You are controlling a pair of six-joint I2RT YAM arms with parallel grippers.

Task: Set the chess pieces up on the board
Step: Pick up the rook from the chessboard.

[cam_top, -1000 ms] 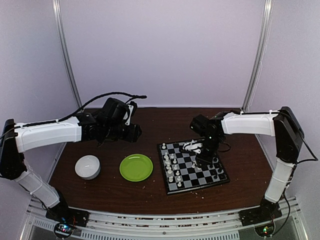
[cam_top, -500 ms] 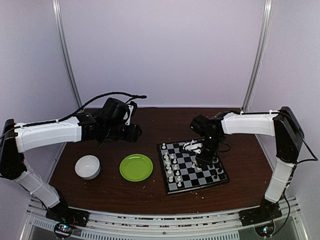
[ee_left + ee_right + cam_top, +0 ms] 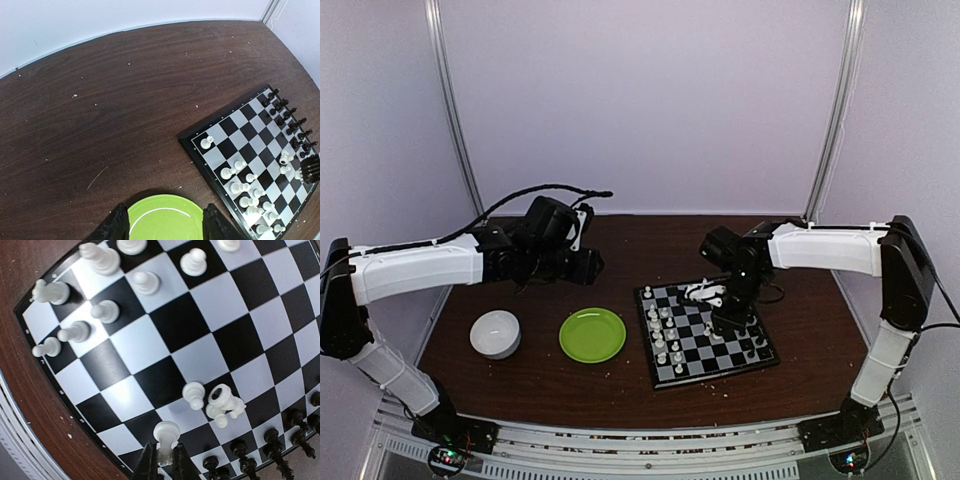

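Note:
The board (image 3: pixel 715 365) lies right of centre on the brown table. Small white chess pieces (image 3: pixel 662 332) stand along its left side and black ones (image 3: pixel 756 338) along its right. My right gripper (image 3: pixel 165 459) is low over the board near the black rows, shut on the head of a white pawn (image 3: pixel 166 432). Beside it one white pawn (image 3: pixel 193 393) stands and other white pieces (image 3: pixel 226 402) lie toppled. My left gripper (image 3: pixel 165 231) hangs open above the green plate (image 3: pixel 166 220), nothing between its fingers (image 3: pixel 113 228).
A green plate (image 3: pixel 592 334) sits left of the board, and a white bowl (image 3: pixel 495 333) further left. Pale crumbs dot the table. Black pieces (image 3: pixel 280 450) crowd the board edge next to my right gripper. Purple walls enclose the back and sides.
The right arm's outer links have shifted slightly, its gripper staying at the same spot on the board. The left arm has not moved.

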